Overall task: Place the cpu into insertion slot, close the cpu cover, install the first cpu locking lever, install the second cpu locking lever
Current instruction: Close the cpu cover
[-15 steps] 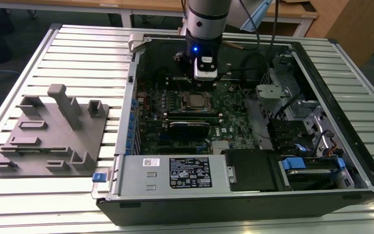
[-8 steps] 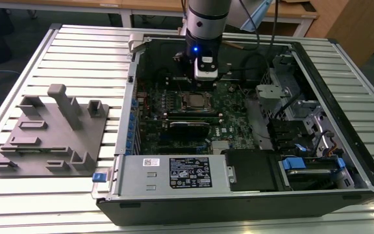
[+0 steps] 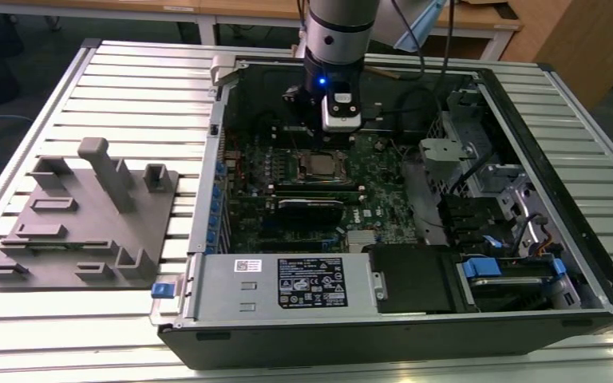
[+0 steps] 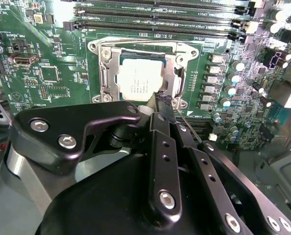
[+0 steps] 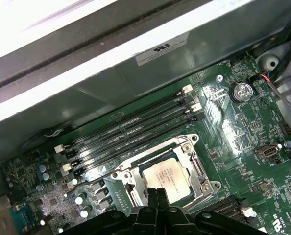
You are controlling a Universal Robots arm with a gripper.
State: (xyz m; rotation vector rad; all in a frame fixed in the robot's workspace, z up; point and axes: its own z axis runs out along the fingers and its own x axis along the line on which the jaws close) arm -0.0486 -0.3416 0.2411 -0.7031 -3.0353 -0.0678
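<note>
grey fixture block (image 3: 77, 223) sits on the slatted counter (image 3: 125, 80) at the exterior view's left. beside it, open computer case (image 3: 392, 343); its label (image 3: 310, 283) unreadable. cpu (image 4: 140, 81) lies flat in insertion slot (image 4: 135, 55), square, faint print face-up, illegible. cpu cover (image 4: 105, 68) lies flat, framing it. tool (image 4: 162, 100) tips pressed together, hiding one edge of the cover.

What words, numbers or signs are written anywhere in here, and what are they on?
Black label on the grey metal cover: print too small to read.
Small white sticker beside it: too small to read.
Top of the cpu: faint lines of print, blurred.
White label on the case wall: blurred.
Green board: tiny white markings, unreadable.
No text can be quoted with confidence.
</note>
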